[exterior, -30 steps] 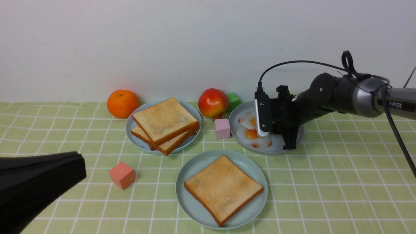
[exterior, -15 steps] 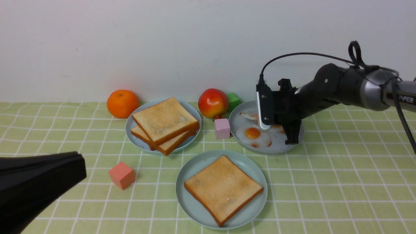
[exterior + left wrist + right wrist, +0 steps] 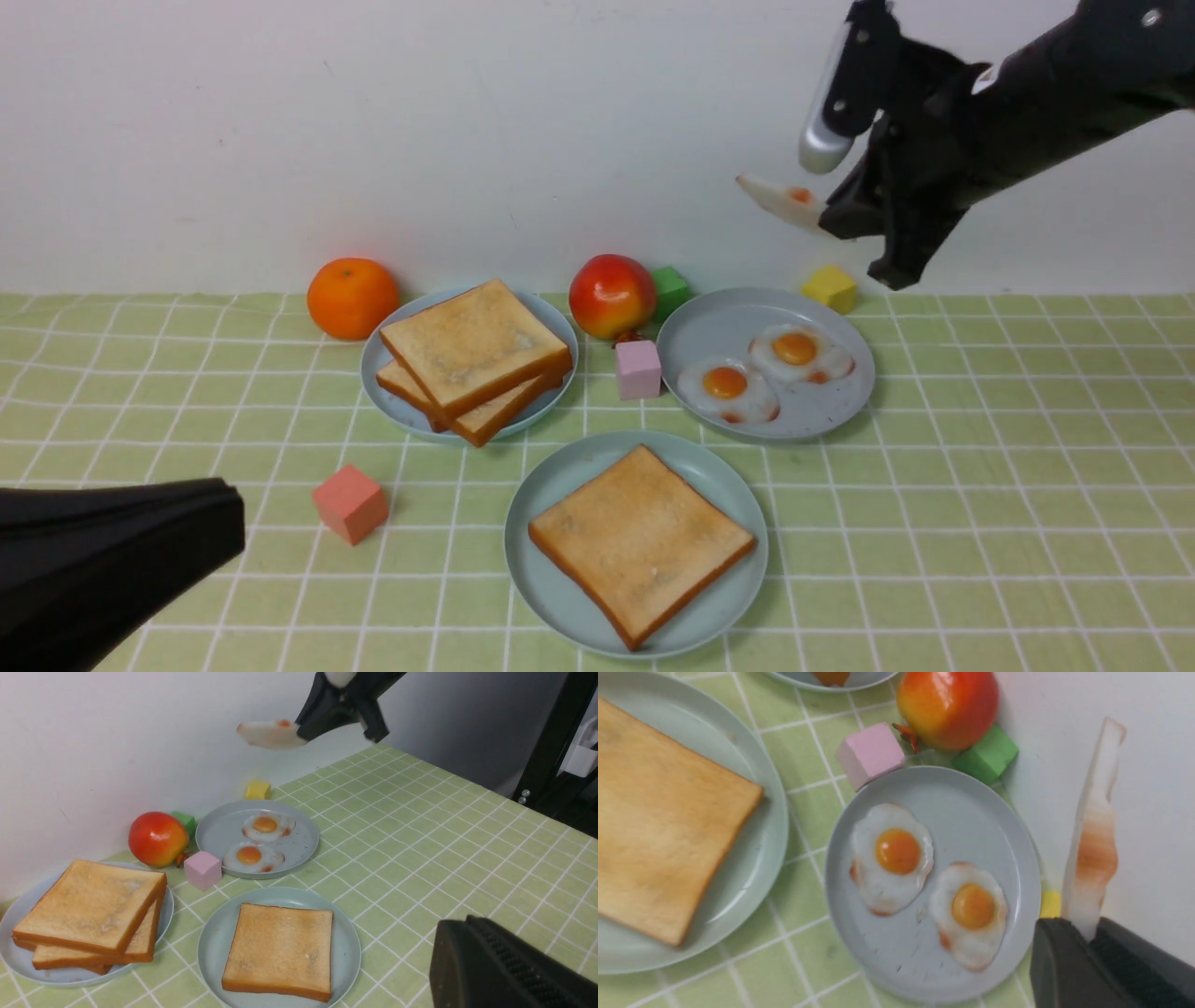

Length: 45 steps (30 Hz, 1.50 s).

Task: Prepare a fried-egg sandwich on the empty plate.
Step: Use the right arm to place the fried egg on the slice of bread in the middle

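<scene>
No text, label, brand, number or sign can be read in any view.

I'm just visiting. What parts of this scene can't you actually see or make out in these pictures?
- Left tool: front view, mostly cut off by the picture's edge.
- Held fried egg: right wrist view, its gripped end is buried in the right tool.
- Toast stack: front view, lower slices covered by the top one; count unclear.
- Green cube: front view, partly behind the apple.
</scene>
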Available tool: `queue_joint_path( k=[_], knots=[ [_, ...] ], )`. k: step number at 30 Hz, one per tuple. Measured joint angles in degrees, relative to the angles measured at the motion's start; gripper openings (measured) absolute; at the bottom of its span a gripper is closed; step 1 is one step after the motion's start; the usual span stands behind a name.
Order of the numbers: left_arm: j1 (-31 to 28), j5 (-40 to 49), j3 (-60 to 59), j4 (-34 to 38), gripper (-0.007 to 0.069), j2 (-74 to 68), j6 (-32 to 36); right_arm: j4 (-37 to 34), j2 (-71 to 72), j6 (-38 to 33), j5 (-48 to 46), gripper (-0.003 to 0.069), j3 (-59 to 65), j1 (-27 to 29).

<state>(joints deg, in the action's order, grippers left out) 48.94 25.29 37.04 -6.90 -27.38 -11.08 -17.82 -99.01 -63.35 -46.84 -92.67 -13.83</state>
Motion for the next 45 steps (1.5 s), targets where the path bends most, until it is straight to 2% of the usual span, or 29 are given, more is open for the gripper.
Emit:
queue_joint_path(
  k=[2,3,5,6,9,10,13,14,15,16,17,18,19,21,26,36,45],
  knots=[
    [0.0,0.17,0.0,0.0,0.0004,0.0,-0.04,3.74,2.79,5.9,-2.87,0.0065,0.0,-1.47],
    [0.0,0.17,0.0,0.0,0.0004,0.0,-0.04,4.14,3.29,6.54,-3.44,0.0065,0.0,-1.67],
    [0.0,0.35,0.0,0.0,0.0004,0.0,-0.04,9.88,5.83,15.93,-6.5,0.0065,0.0,-4.84],
    [0.0,0.41,0.0,0.0,0.0004,0.0,-0.04,10.34,6.0,16.7,-6.76,0.0065,0.0,-5.52],
    [0.0,0.52,0.0,-0.27,0.0005,0.0,-0.04,19.06,8.49,30.93,-10.55,0.0065,1.21,-12.63],
    [0.0,0.61,0.0,-0.27,0.0005,0.0,-0.04,19.58,8.62,31.71,-10.85,0.0065,1.41,-13.62],
    [0.0,1.02,0.0,-0.27,0.0008,0.0,-0.04,29.01,10.46,45.29,-12.93,0.0065,6.96,-23.08],
    [0.0,1.02,0.0,-0.3,0.0008,0.0,-0.04,29.52,10.47,45.99,-12.93,0.0065,7.34,-23.08],
    [0.0,1.3,0.0,-0.3,0.001,0.0,-0.04,33.59,10.67,51.47,-13.2,0.0065,10.28,-27.7],
    [0.0,1.3,0.0,-0.3,0.001,0.0,-0.04,33.59,10.67,52.1,-13.2,0.0065,10.64,-28.18],
    [0.0,1.58,0.0,-0.3,0.0011,0.0,-0.04,36.66,10.52,57.73,-12.71,0.0065,13.63,-31.7],
    [0.0,1.59,0.0,-0.25,0.0011,0.0,-0.04,36.92,10.47,58.33,-12.48,0.0065,13.92,-32.48],
    [0.0,1.59,0.0,0.08,0.0012,0.0,-0.04,38.6,9.98,63.35,-11.03,0.0065,15.99,-35.09],
    [0.0,1.7,0.0,0.49,0.0013,0.0,-0.04,39.32,8.85,66.89,-9.08,0.0065,16.72,-37.01],
    [0.0,1.87,0.0,1.01,0.0016,0.0,-0.04,40.17,2.86,71.54,-4.86,0.0065,16.99,-37.6],
    [0.0,1.92,0.0,1.66,0.0022,0.0,-0.04,46.33,-7.42,73.2,2.17,0.0065,17.06,-36.17],
    [0.0,2.54,0.0,2.19,0.0029,0.0,-0.04,47.35,-9.4,74.71,5.37,0.0065,17.06,-34.25]
  ],
)
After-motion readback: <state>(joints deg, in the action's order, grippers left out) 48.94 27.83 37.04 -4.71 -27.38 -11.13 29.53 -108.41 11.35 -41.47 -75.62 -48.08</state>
